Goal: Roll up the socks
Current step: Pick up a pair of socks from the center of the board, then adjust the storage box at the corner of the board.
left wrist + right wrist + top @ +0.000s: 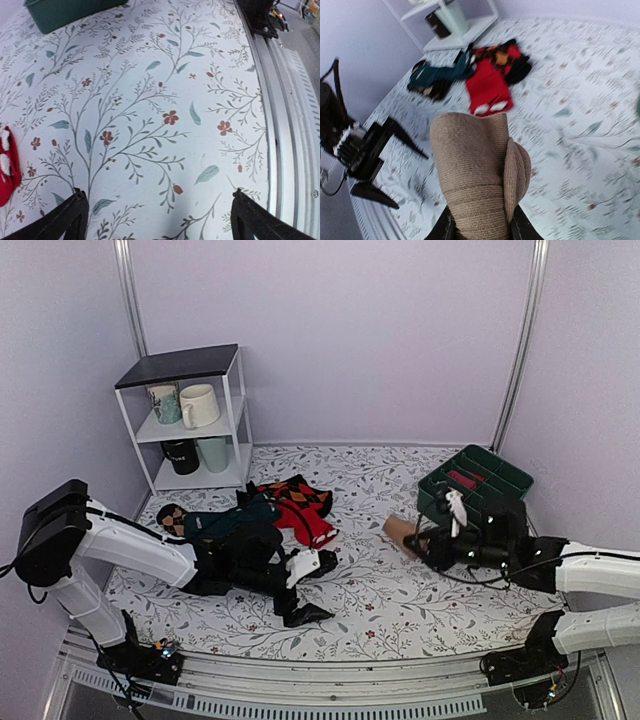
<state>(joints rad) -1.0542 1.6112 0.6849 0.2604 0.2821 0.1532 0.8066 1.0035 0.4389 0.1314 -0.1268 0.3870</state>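
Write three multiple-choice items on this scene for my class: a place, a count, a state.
1. Where are the tan socks? A among the sock pile; B in the right claw; C in the green bin.
2. How many mugs stand on the shelf? A two; B four; C six.
3. The left claw is: A open, empty; B shut on a red sock; C shut on a mug.
B, the roll sits between its jaws; B, two per tier; A, jaws apart, nothing between.

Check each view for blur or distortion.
Top external: sharp, evenly lit, poles splayed by perspective. Left wrist: crisp cloth, rail curved by the wide lens. Right wrist: socks fairly sharp, red sock and shelf behind soft.
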